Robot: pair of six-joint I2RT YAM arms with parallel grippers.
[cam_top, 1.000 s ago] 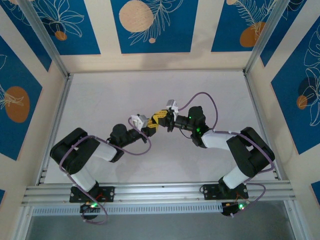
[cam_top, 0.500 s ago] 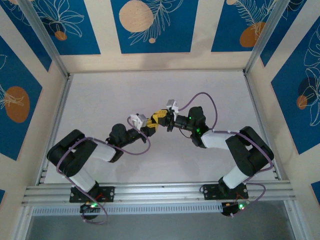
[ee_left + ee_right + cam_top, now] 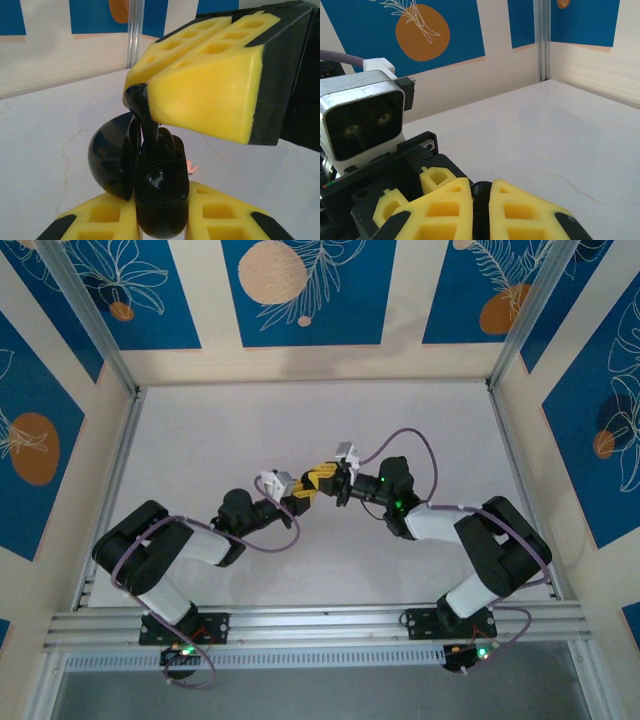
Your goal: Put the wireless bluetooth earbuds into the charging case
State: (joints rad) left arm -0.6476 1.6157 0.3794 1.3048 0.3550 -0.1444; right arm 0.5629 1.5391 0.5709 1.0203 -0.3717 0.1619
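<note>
In the left wrist view my left gripper (image 3: 160,222) is shut on a glossy black rounded charging case (image 3: 161,187). Its round lid (image 3: 111,159) is swung open to the left. My right gripper (image 3: 142,95) comes in from the upper right, shut on a dark earbud (image 3: 143,112). The earbud's stem reaches down into the case's open top. The right wrist view has that dark piece (image 3: 481,207) pinched between the yellow fingers (image 3: 520,210). From above, the left gripper (image 3: 297,496) and the right gripper (image 3: 322,478) meet tip to tip at mid-table.
A tiny pale pink bit (image 3: 191,168) lies on the white table (image 3: 200,440) just behind the case. The left wrist's camera block (image 3: 362,120) sits close in front of the right gripper. Aluminium rails (image 3: 300,625) and patterned walls border the table.
Both grippers stay pressed together with their grips unchanged. The right wrist has shifted very slightly to the right.
</note>
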